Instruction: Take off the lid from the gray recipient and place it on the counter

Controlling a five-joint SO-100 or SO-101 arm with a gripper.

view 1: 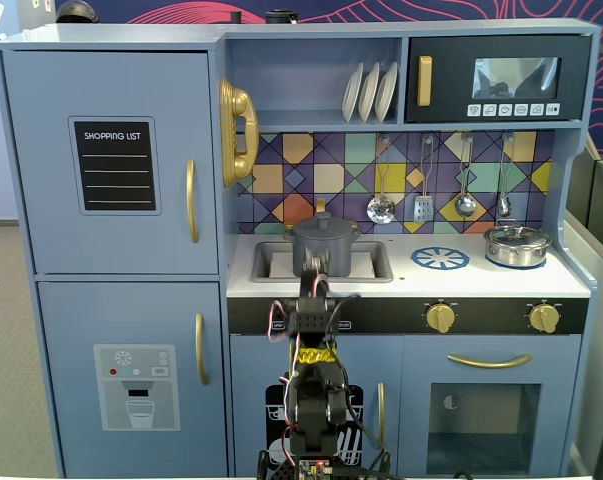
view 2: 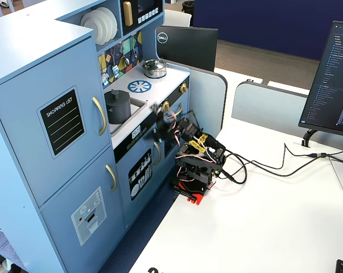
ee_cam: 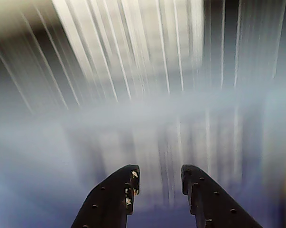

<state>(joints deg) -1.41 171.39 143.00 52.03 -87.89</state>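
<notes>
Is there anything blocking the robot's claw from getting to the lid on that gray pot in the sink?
Nothing visible. The gripper hangs at the counter's front edge, the lid sits uncovered on the gray pot behind it.

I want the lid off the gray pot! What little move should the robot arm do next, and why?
Probably reach up and forward over the lid. It sits on the gray pot in the sink, and the gripper is open, empty and short of it. The wrist view is motion-blurred.

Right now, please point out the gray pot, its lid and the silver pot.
gray pot (view 1: 326, 255): a fixed view, front wall.
lid (view 1: 322, 225): a fixed view, top disc.
silver pot (view 1: 517, 246): a fixed view, side wall.
</notes>
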